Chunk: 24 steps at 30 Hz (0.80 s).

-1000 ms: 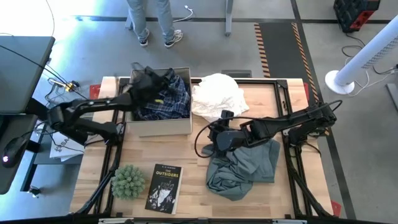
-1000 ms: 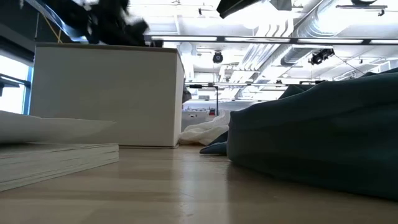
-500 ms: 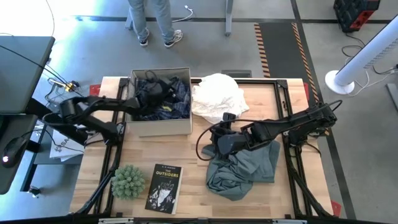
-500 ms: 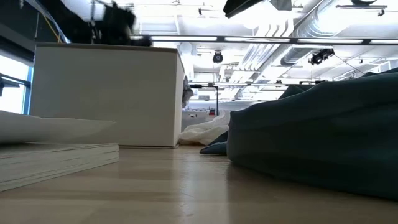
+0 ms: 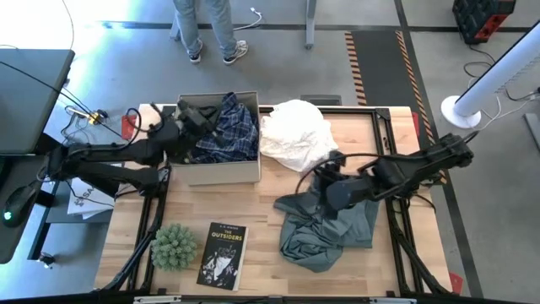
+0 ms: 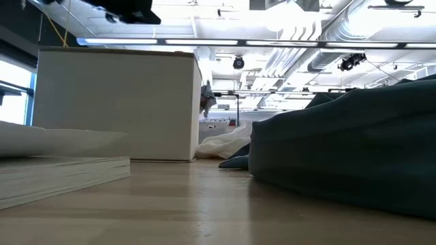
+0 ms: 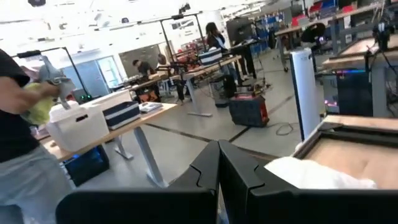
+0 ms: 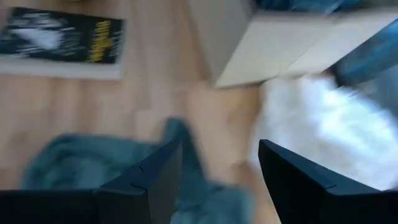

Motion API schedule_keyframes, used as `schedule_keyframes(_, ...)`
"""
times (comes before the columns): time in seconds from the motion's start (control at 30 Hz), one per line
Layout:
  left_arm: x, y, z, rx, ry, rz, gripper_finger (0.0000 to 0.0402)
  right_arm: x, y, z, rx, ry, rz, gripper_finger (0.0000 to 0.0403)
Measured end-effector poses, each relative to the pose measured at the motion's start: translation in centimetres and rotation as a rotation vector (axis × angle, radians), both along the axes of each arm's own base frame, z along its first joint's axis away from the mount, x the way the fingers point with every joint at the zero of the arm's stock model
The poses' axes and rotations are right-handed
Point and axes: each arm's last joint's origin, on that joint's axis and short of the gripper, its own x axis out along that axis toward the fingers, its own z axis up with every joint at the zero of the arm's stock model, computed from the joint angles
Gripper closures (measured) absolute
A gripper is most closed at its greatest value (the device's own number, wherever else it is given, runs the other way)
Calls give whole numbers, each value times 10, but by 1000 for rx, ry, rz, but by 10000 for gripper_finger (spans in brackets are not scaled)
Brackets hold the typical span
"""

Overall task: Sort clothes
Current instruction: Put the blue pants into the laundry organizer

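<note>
Looking down on the table (image 5: 261,211), we are seeing the left gripper (image 5: 187,116) hovering over the far-left part of the tan cardboard box (image 5: 221,171), its fingers (image 7: 211,171) pressed together with nothing between them. Inside that box we are finding a blue-and-white plaid shirt (image 5: 232,131) bunched up.

We are finding the right gripper (image 5: 327,184) above the upper edge of the grey-green shirt (image 5: 333,228), which is lying crumpled on the wood at the table's right half. Its fingers (image 8: 152,177) are standing about half open, and we are seeing only table and cloth between them, so nothing is being held. Whether the fingertips are touching the fabric we cannot tell.

A white garment (image 5: 295,131) is sitting heaped at the far edge of the table, just beside the box and near the right gripper. From table height, we are seeing the grey-green cloth (image 6: 347,150) filling the right side, the pale box wall (image 6: 116,102) on the left, and a sliver of white fabric (image 6: 225,144) between them.

Near the front-left corner we are noticing a spiky green plant (image 5: 174,247) and a dark book (image 5: 224,253) side by side. Beyond the table, a person's legs (image 5: 211,29) are standing on the floor.
</note>
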Motion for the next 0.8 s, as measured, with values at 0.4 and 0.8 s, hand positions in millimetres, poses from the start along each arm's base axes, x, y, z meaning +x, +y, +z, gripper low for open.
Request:
schedule_keyframes(0.4,23,-83,-39,-38,185,-128,401,-27,12,-101,317,270,-163,190)
schedule_keyframes(0.8,37,-124,-71,-37,286,-251,401,-36,-3,-244,392,267,-200,210)
